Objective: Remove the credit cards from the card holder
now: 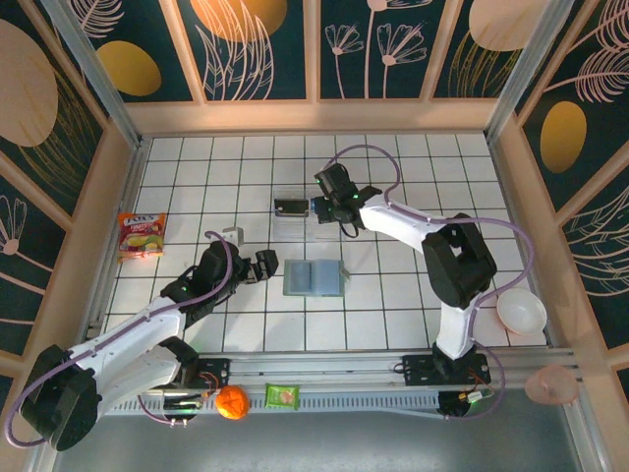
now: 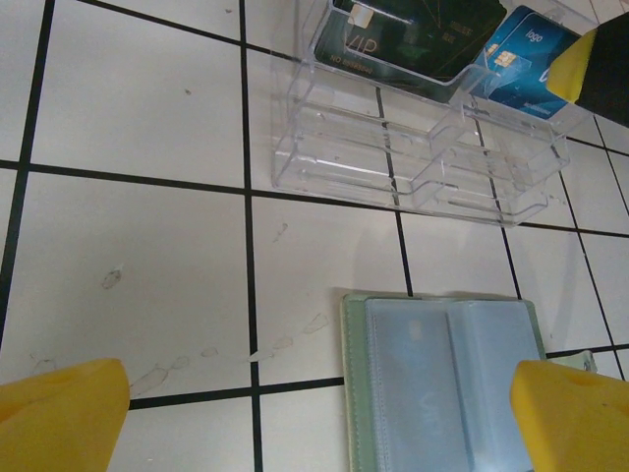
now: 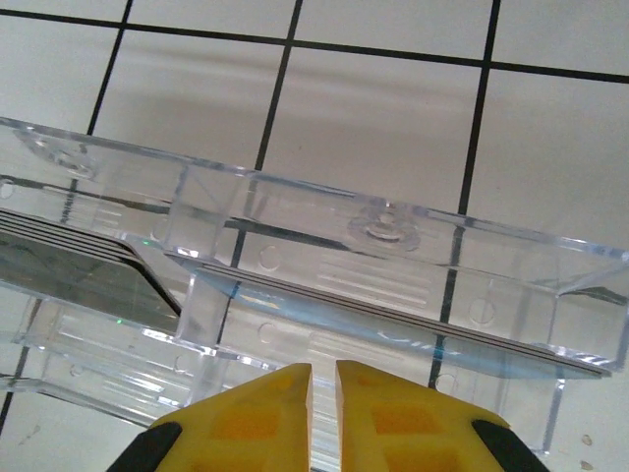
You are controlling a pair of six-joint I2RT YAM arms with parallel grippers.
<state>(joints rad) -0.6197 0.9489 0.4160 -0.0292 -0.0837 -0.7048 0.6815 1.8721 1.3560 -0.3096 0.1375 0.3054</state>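
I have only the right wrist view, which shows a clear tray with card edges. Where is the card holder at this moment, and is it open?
Observer: The card holder lies open, on the near side of the clear tray.
Operator: Which cards are in the tray?
Observer: The left wrist view shows a dark card and a blue card face up, in neighbouring compartments.
Operator: And where is the left arm?
Observer: The left gripper hangs open just left of the holder.
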